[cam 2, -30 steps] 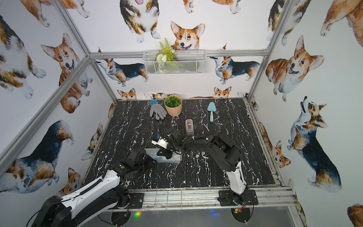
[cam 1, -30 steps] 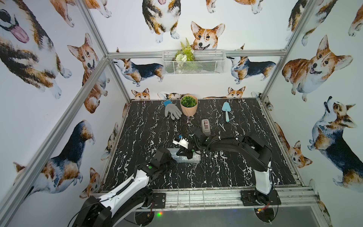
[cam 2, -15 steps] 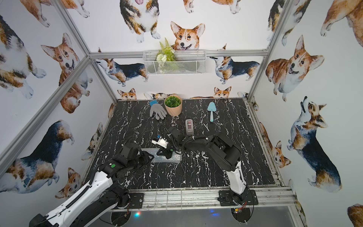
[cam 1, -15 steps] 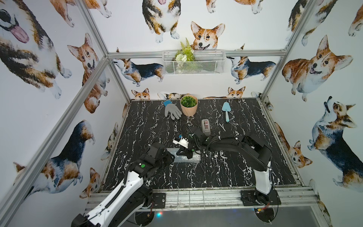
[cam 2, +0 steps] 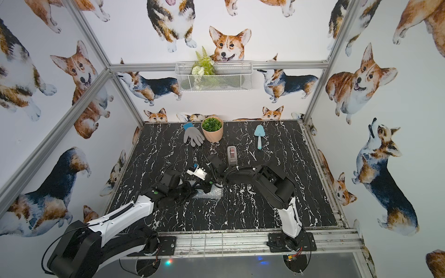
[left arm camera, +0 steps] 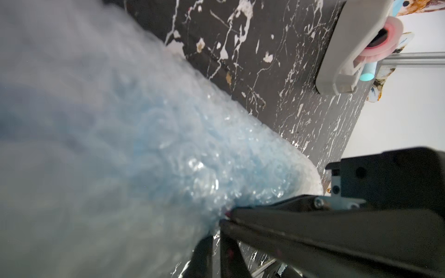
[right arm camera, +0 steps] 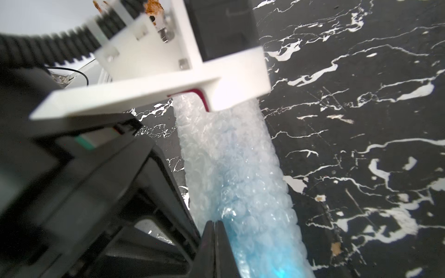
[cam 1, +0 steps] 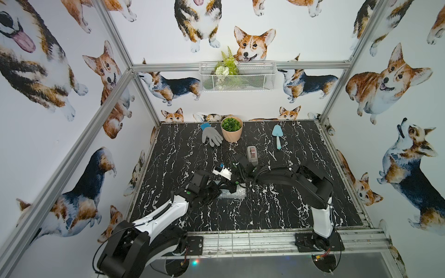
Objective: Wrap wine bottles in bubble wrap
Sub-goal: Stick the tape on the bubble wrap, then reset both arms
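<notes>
A black marble tabletop (cam 1: 277, 211), veined with white, sits in a booth papered with cartoon corgis. Two robot arms come in from the near edge and meet over the middle. Their dark wrists hide most of the work, so in both top views only a short whitish strip of the bubble wrap (cam 1: 234, 194) shows beneath them.

The wrist views are closer. The wrap is rolled into a long tube lying flat on the marble. The wine bottle (right arm camera: 260, 262) lies inside it, showing only as a blue glow through the bubbles. The right gripper (right arm camera: 214, 225) has its jaws closed tight, with the tips pressed onto the top of the tube. The left gripper (left arm camera: 216, 231) meets the tube's side with its jaws drawn to a sliver. Whether plastic is pinched between them, I cannot tell.

Far behind the arms, a grey glove (cam 1: 212, 136) lies just beside a peach pot (cam 1: 231, 134) of green succulent. A light-blue trowel (cam 1: 277, 137) lies further right. A grey tape dispenser (cam 1: 252, 155) stands just behind the right wrist. A white wire basket (cam 1: 255, 79) holding fern hangs on the back wall.
</notes>
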